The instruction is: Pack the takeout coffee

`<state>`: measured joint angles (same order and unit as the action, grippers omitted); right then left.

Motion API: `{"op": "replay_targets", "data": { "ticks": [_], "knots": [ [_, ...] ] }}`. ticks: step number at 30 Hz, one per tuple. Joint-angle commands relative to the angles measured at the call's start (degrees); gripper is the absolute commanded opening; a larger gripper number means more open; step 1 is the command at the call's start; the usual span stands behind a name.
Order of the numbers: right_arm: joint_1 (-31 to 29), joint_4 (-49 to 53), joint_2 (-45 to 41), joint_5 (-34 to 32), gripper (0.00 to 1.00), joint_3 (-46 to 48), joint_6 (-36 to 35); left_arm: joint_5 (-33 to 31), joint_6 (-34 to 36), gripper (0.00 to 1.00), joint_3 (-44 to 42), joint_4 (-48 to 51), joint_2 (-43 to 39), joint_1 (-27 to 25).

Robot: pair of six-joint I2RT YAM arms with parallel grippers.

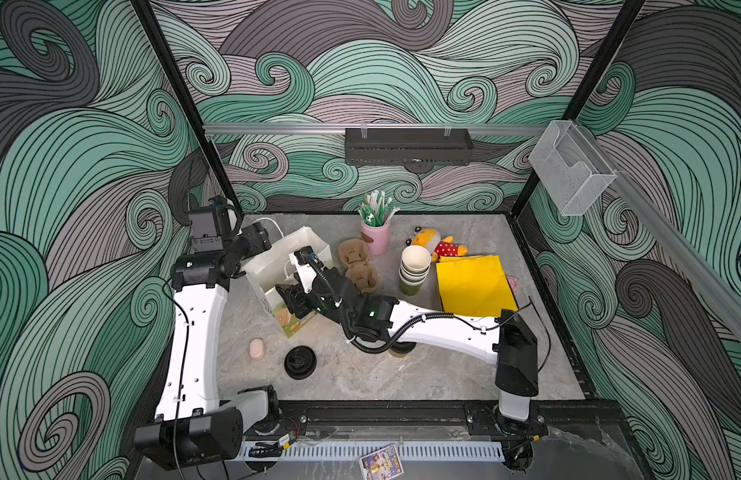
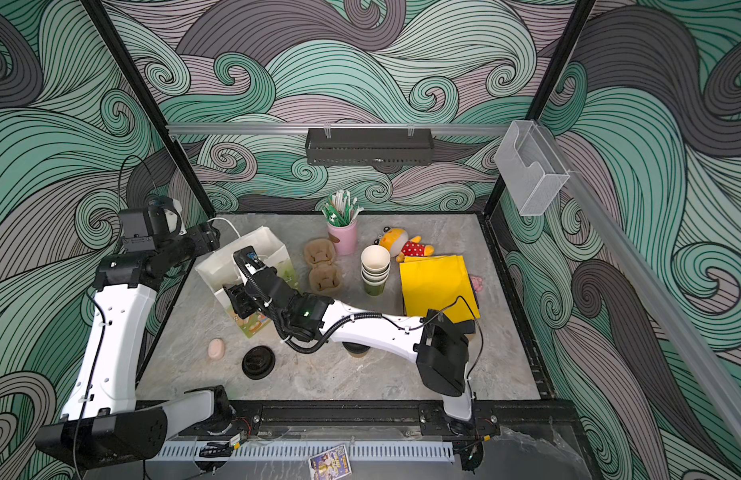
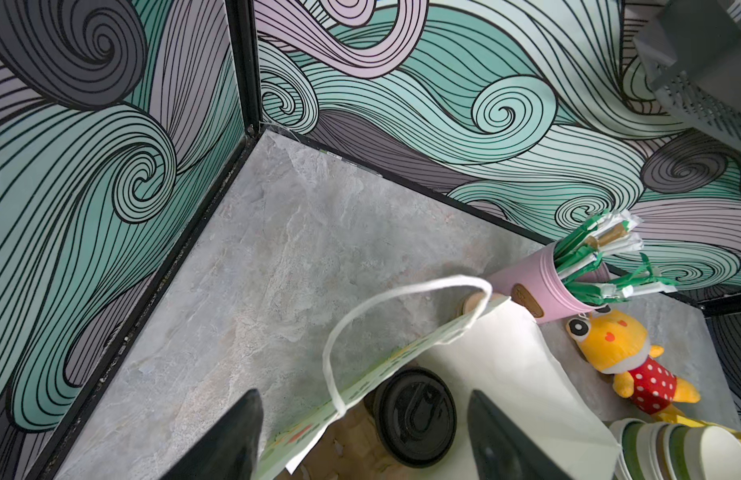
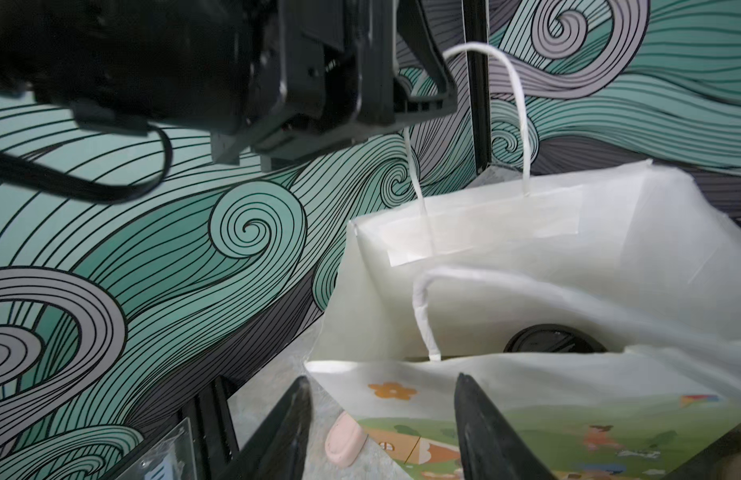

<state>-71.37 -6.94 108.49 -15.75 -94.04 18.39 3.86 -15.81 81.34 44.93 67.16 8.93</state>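
A white paper bag (image 1: 277, 266) (image 2: 236, 266) with a printed front stands open at the back left. Inside it stands a takeout coffee cup with a black lid (image 3: 416, 415) (image 4: 556, 338); its wall colour hardly shows. A second, brown cup (image 1: 400, 352) (image 2: 356, 350) stands on the table, mostly hidden under my right forearm. My left gripper (image 1: 260, 241) (image 3: 364, 436) is open at the bag's back-left rim, and the rim and one handle (image 3: 331, 365) are just beyond its fingers. My right gripper (image 1: 292, 301) (image 4: 381, 415) is half open and closing at the bag's printed front face.
A loose black lid (image 1: 300, 362) and a pink lump (image 1: 256, 348) lie in front of the bag. Right of the bag lie pulp cup carriers (image 1: 356, 266), a pink straw holder (image 1: 376, 235), a stack of lidless cups (image 1: 414, 266), a plush toy (image 1: 437, 245) and a yellow sheet (image 1: 475, 286).
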Motion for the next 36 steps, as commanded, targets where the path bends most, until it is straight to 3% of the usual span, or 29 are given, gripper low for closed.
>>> {"op": "replay_targets", "data": {
  "ticks": [1, 5, 12, 22, 25, 29, 36],
  "knots": [
    [-0.4, -5.0, 1.4, -6.3, 0.52, -0.6, -4.9, -2.7, -3.7, 0.79, -0.3, -0.9, -2.2, 0.3],
    [-0.2, -6.6, 4.6, -7.1, 0.50, -3.5, -8.2, -7.7, -7.2, 0.79, -0.2, 0.5, -4.1, 0.3],
    [-0.1, -6.9, 8.3, -10.5, 0.35, -7.2, -9.9, -10.4, -14.9, 0.77, -5.9, -1.7, -10.4, 0.2],
    [-0.1, -8.1, 7.8, -10.3, 0.06, -6.4, -11.6, -12.9, -14.0, 0.77, -4.8, 0.7, -12.2, -0.9],
    [0.0, -8.0, 6.1, -9.3, 0.00, -4.8, -11.7, -11.9, -13.3, 0.77, -5.1, 1.3, -12.6, -1.3],
    [0.5, -6.8, 1.8, -4.4, 0.00, -0.2, -11.0, -9.4, -13.7, 0.78, -5.9, 3.8, -14.4, -1.4],
    [3.8, -1.0, -7.8, 7.1, 0.00, 9.1, -8.8, 1.2, -13.3, 0.79, -7.2, 8.5, -17.7, -1.5]
  ]
}}
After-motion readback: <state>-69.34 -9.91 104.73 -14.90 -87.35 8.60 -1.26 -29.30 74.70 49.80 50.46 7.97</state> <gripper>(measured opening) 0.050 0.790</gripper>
